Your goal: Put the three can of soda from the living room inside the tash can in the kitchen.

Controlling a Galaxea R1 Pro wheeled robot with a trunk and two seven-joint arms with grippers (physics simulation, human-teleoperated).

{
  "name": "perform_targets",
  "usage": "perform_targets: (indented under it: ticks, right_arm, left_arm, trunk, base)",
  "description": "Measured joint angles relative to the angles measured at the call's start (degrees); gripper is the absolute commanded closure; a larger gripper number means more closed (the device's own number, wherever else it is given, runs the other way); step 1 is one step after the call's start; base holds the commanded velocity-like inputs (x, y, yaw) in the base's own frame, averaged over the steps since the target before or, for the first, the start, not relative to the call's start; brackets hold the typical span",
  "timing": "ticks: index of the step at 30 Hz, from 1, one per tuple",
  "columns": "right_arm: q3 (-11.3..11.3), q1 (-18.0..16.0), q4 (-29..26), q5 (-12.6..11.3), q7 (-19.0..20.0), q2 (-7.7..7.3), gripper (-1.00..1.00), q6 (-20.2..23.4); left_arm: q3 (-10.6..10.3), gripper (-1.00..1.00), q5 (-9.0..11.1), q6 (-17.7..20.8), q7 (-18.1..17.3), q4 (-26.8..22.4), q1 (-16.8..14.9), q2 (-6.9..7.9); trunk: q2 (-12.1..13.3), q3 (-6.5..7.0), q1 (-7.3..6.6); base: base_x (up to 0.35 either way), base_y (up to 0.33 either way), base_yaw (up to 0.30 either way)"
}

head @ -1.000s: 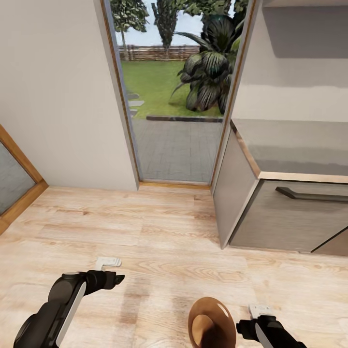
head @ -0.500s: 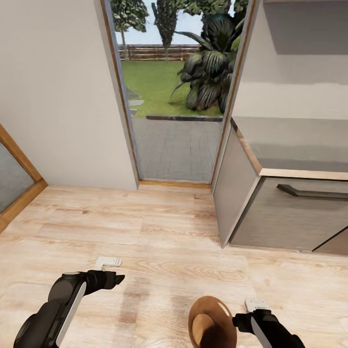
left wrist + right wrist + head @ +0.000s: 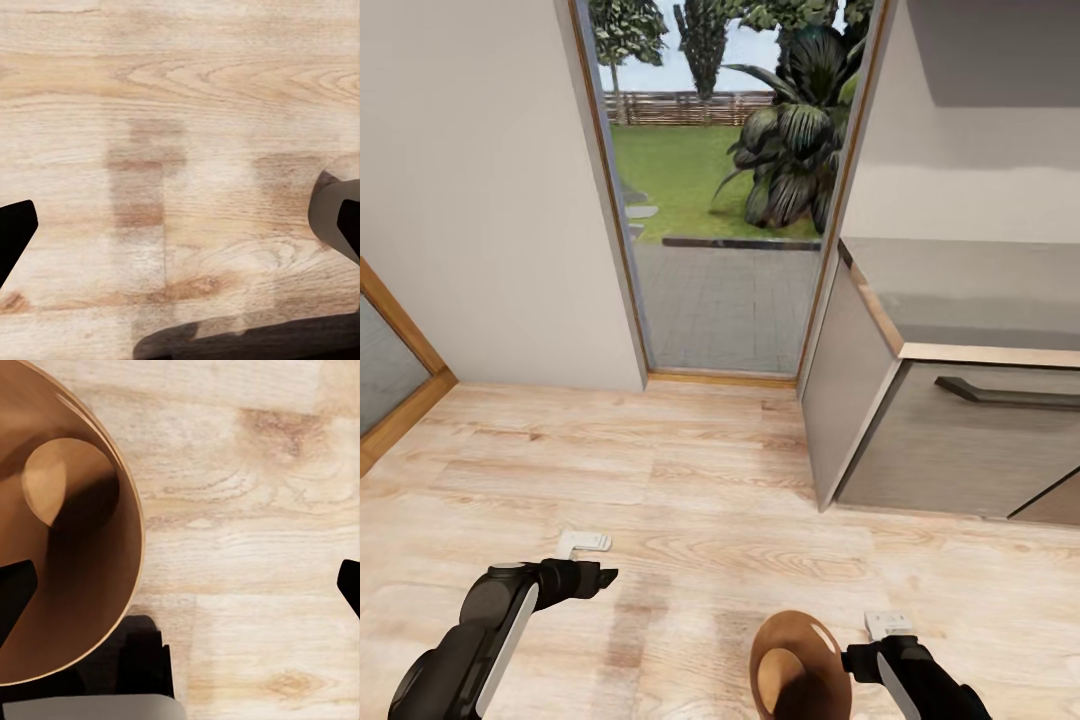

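Tash can [image 3: 798, 668] on wood floor [image 3: 690, 480]; right gripper [image 3: 889, 626] beside it, jaws apart.

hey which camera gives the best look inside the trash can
The right wrist view: it looks straight down into the trash can, showing its inside. The head view catches its top at the frame's bottom edge. The left wrist view faces the wood floor.

light wood plank floor [image 3: 690, 480] w/ round copper-brown tash can [image 3: 798, 668] standing on it.

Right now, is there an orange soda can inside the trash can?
No, the right wrist view looks into the trash can and its brown inside holds no can.
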Motion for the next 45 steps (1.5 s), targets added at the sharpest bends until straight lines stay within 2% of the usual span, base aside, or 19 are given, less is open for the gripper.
perform_targets:
  ticks: [5,10,20,30,45]
  right_arm:
    - [0.0,0.0,0.1,0.0,0.0,0.01,-1.00,0.0]
    - [0.0,0.0,0.1,0.1,0.0,0.02,-1.00,0.0]
    - [0.0,0.0,0.3,0.0,0.0,0.03,-1.00,0.0]
    - [0.1,0.0,0.4,0.0,0.0,-0.02,-1.00,0.0]
    - [0.3,0.0,0.4,0.0,0.0,0.32,-1.00,0.0]
  left_arm:
    - [0.0,-1.00,0.0,0.0,0.0,0.0,0.0,0.00]
    - [0.0,-1.00,0.0,0.0,0.0,0.0,0.0,0.00]
    - [-0.1,-1.00,0.0,0.0,0.0,0.0,0.0,0.00]
    - [-0.1,-1.00,0.0,0.0,-0.1,-0.1,0.0,0.00]
    - [-0.1,-1.00,0.0,0.0,-0.1,-0.1,0.0,0.00]
  trunk:
    - [-2.0,-0.90,1.10]
    - [-2.0,-0.90,1.11]
    - [-6.0,-2.69,3.29]
    - [-6.0,-2.70,3.30]
    - [-12.0,-5.39,6.59]
  base:
    - [0.000,0.000,0.000]
    - [0.000,0.000,0.000]
    - [0.000,0.000,0.000]
    - [0.000,0.000,0.000]
    - [0.000,0.000,0.000]
